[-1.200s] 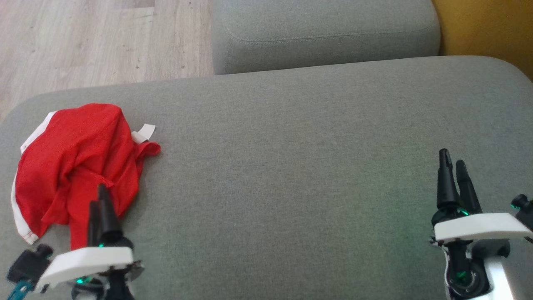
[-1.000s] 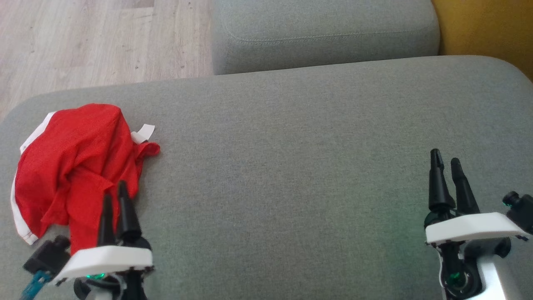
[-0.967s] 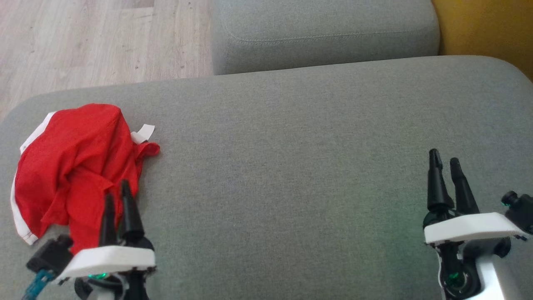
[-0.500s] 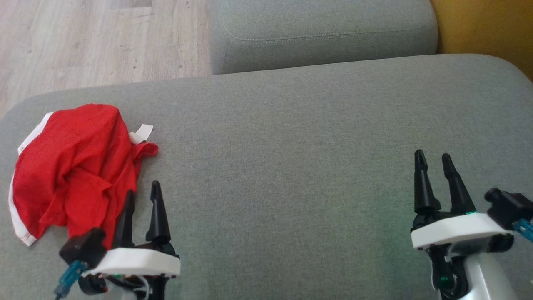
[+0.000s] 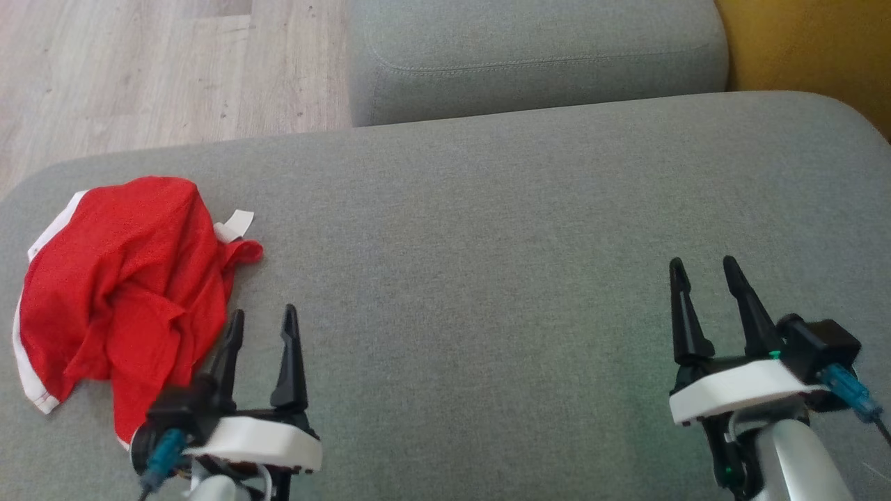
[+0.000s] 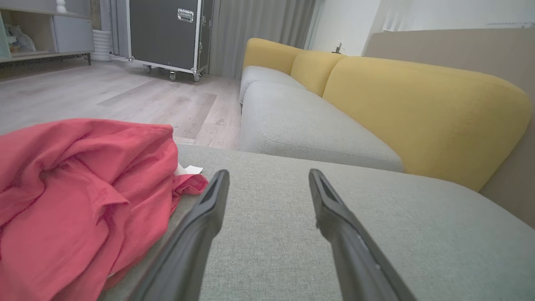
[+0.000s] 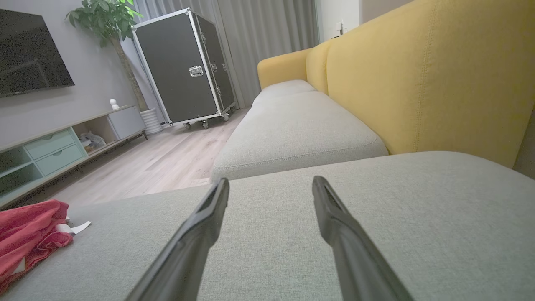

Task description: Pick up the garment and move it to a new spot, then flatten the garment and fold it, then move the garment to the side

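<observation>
Your left gripper hangs wide open and empty, low over the grey sofa seat. Its left finger is just beside the near right edge of the red garment — the crumpled heap lies ahead and to the left, its long axis running roughly away from you. The right gripper, equally open and empty, sits well apart across the seat, so the left arm is nearer. Nothing stands in the way — a white tag pokes from the garment's far right side, with the wooden floor beyond.
</observation>
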